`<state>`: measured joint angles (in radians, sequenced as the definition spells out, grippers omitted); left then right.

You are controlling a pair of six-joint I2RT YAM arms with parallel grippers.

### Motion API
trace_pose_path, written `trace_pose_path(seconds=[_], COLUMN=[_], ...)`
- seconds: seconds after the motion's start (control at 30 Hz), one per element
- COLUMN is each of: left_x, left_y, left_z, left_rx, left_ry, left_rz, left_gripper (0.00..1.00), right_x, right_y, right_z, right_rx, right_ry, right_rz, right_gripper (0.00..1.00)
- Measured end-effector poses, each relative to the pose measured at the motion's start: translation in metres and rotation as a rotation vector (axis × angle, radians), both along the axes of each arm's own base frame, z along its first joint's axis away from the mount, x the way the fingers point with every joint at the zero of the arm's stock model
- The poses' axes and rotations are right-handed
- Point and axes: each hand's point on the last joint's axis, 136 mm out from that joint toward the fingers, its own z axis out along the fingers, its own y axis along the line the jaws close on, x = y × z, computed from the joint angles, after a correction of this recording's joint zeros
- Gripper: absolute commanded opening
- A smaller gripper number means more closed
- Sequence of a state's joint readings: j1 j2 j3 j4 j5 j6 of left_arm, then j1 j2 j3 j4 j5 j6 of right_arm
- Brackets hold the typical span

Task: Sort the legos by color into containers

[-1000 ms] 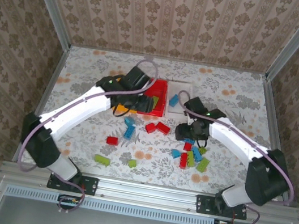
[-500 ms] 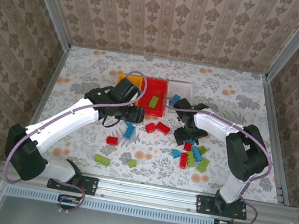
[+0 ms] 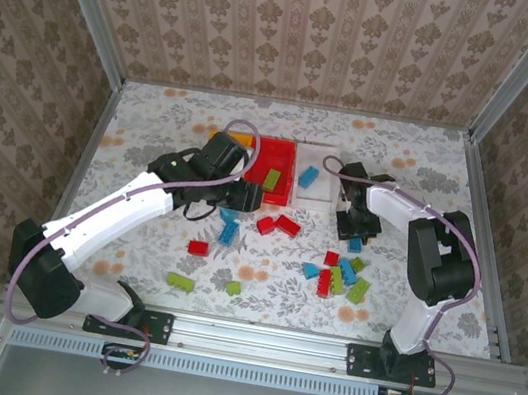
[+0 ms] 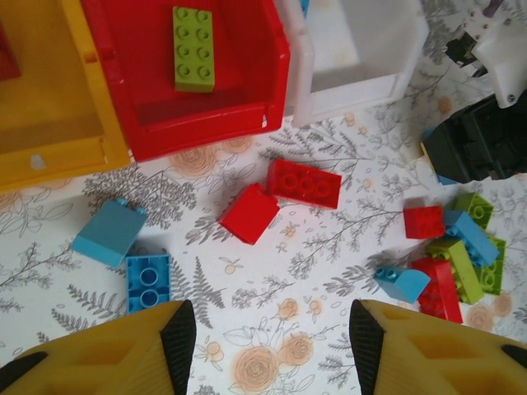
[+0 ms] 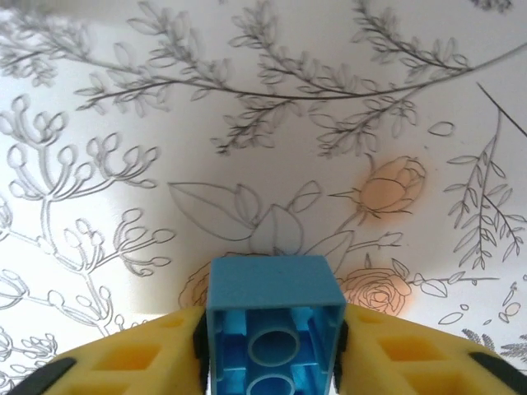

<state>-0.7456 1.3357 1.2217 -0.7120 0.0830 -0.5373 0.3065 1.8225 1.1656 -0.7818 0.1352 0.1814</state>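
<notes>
Yellow-orange open-topped plastic bin (image 4: 41,115), red plastic bin (image 4: 132,49) and white plastic bin (image 4: 362,41) stand side by side along the top of the left wrist view, on a floral-patterned desk (image 3: 152,138). A lime green studded brick (image 4: 193,48) lies in the red bin; a light blue studded brick (image 3: 308,176) lies in the white bin.

The left arm's fingers (image 4: 177,333) are spread wide and hold nothing. They hang over loose pieces just below the bins: two red bricks (image 4: 302,182) at centre and two light blue bricks (image 4: 109,233) at lower left. A mixed cluster of red, blue and lime bricks (image 4: 449,255) lies at the right edge.

The right arm's fingers (image 5: 165,350) are closed on a small light blue brick (image 5: 274,284), its hollow underside facing the wrist camera, with bare desk beyond it. In the top view these fingers sit just right of the white bin and above the mixed cluster. Lower left of centre in the top view, a single red brick (image 3: 198,247) and two lime bricks (image 3: 180,283) lie apart.
</notes>
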Motion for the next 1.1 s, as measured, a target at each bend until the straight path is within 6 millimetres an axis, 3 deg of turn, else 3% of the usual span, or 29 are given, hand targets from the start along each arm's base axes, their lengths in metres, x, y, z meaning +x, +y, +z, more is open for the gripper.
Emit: trace_pose_path(seconds=[0.23, 0.37, 0.53, 0.63, 0.8, 0.9, 1.0, 1.1], left_x=[0.001, 0.002, 0.005, 0.008, 0.012, 0.012, 0.009, 0.001], left_y=[-0.012, -0.025, -0.040, -0.044, -0.041, -0.034, -0.027, -0.013], left_z=[0.011, 0.030, 0.068, 0.078, 0.074, 0.067, 0.049, 0.016], left_rx=[-0.045, -0.093, -0.161, -0.173, -0.146, -0.109, -0.059, 0.017], left_ry=[-0.024, -0.065, -0.142, -0.170, -0.176, -0.167, -0.137, -0.066], left_rz=[-0.017, -0.039, -0.058, -0.056, -0.040, -0.022, -0.011, 0.006], left_gripper=[0.55, 0.55, 0.55, 0.55, 0.55, 0.55, 0.56, 0.57], right_x=[0.005, 0.011, 0.039, 0.057, 0.098, 0.117, 0.124, 0.124], right_y=[-0.002, 0.004, 0.056, 0.084, 0.103, 0.111, 0.113, 0.113], right_z=[0.005, 0.034, 0.098, 0.113, 0.100, 0.080, 0.063, 0.061], right_rx=[0.072, 0.109, 0.231, 0.308, 0.332, 0.318, 0.299, 0.292], right_ry=[-0.024, -0.115, -0.300, -0.340, -0.326, -0.296, -0.266, -0.249], right_rz=[-0.093, -0.111, -0.072, -0.078, -0.142, -0.173, -0.193, -0.210], right_gripper=[0.24, 0.25, 0.25, 0.27, 0.32, 0.44, 0.56, 0.64])
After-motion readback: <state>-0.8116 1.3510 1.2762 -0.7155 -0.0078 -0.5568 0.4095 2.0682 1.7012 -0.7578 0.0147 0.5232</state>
